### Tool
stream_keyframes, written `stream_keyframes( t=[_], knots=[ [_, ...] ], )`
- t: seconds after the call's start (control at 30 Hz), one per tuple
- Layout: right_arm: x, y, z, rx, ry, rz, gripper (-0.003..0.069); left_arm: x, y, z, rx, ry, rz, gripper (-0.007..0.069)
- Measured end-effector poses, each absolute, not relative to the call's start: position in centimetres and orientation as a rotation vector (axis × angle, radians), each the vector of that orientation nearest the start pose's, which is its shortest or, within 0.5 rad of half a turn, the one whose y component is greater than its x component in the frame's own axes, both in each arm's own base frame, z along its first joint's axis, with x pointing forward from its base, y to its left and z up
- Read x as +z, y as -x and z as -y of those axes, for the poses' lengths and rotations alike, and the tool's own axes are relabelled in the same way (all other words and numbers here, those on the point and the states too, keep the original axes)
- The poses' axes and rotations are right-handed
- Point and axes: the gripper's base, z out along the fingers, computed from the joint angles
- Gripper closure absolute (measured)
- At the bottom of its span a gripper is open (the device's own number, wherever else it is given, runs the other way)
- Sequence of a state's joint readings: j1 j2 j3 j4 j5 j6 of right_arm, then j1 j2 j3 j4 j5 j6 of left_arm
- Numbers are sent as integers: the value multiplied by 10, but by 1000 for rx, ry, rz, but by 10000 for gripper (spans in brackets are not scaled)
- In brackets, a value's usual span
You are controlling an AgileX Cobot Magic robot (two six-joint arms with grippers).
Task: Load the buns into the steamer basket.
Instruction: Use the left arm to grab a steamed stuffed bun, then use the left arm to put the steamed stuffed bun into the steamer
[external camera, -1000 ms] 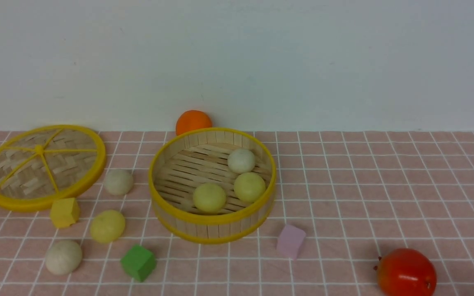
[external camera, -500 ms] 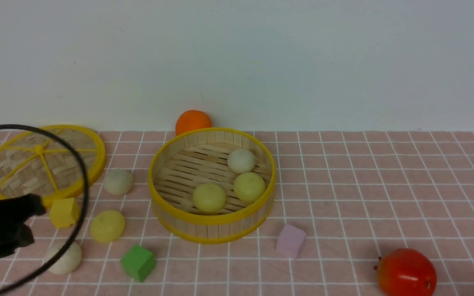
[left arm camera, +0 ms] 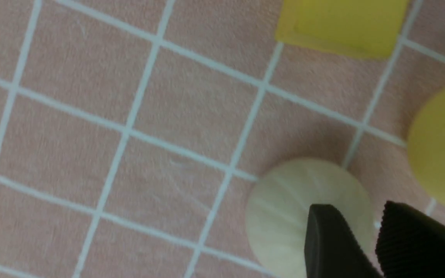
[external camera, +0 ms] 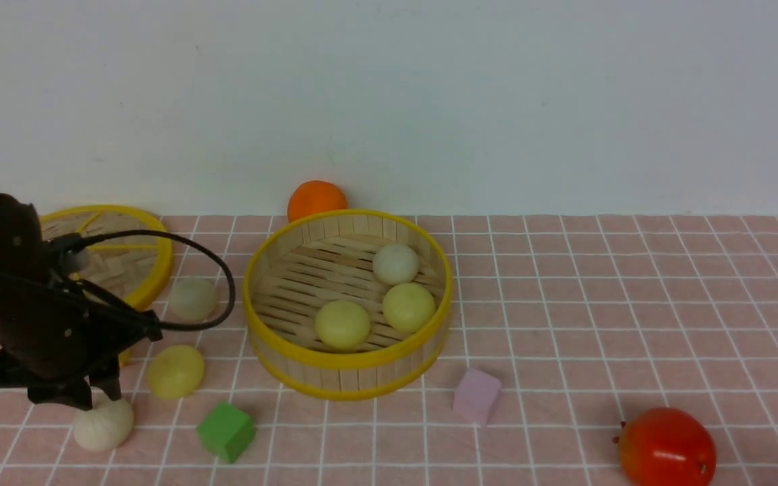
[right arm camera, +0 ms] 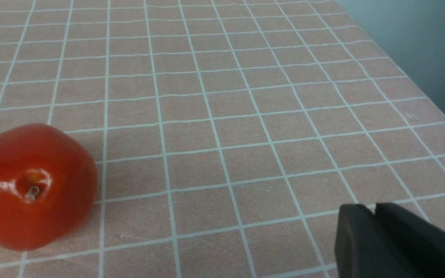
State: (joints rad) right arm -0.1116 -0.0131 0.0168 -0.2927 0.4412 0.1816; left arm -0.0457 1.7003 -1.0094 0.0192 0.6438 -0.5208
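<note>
The steamer basket stands mid-table and holds three buns: an off-white one and two pale yellow ones. Three buns lie on the cloth to its left: an off-white one, a pale yellow one and an off-white one at the front left. My left gripper hovers just above that front-left bun, its jaws a little apart and empty. My right gripper is nearly shut and empty, low over bare cloth; it does not show in the front view.
The woven lid lies at the far left, partly behind my left arm. A yellow cube sits near the bun. A green cube, a pink cube, an orange fruit and a red fruit are also on the cloth.
My left arm has come in from the left edge and moved over the front-left off-white bun, now hiding the yellow cube and part of the lid in the front view. Nothing else moved.
</note>
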Motion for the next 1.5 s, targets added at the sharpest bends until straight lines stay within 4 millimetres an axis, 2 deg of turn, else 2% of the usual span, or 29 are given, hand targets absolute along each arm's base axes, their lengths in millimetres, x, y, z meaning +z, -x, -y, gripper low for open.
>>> stream_keyframes(
  t=[0.4,0.7,0.77,0.87,0.93,1.03,1.13,1.23,1.27,1.3,1.37,1.43,1.5],
  knots=[
    [170,-49,17,-250,-110,-1914,550,183,-321,10,-45,678,-2788,384],
    [170,-49,17,-250,-110,-1914,550,171,-327,11,-47,670,-2795,389],
    [170,-49,17,-250,-110,-1914,550,170,-327,12,-65,655,-2805,417],
    [170,-49,17,-250,-110,-1914,550,171,-326,15,-90,622,-2827,549],
    [170,-49,17,-250,-110,-1914,550,171,-326,15,-92,605,-2835,607],
    [170,-49,17,-250,-110,-1914,550,174,-325,16,-101,592,-2840,612],
    [170,-49,17,-250,-110,-1914,550,189,-322,16,-107,579,-2833,612],
    [170,-49,17,-250,-110,-1914,550,214,-322,17,-132,570,-2799,612],
    [170,-49,17,-250,-110,-1914,550,215,-322,17,-135,567,-2800,612],
    [170,-49,17,-250,-110,-1914,550,233,-326,18,-163,548,-2767,612],
    [170,-49,17,-250,-110,-1914,550,248,-330,23,-192,514,-2748,612],
    [170,-49,17,-250,-110,-1914,550,264,-337,35,-222,451,-2713,612],
    [170,-49,17,-250,-110,-1914,550,277,-343,55,-255,361,-2683,612]
  ],
)
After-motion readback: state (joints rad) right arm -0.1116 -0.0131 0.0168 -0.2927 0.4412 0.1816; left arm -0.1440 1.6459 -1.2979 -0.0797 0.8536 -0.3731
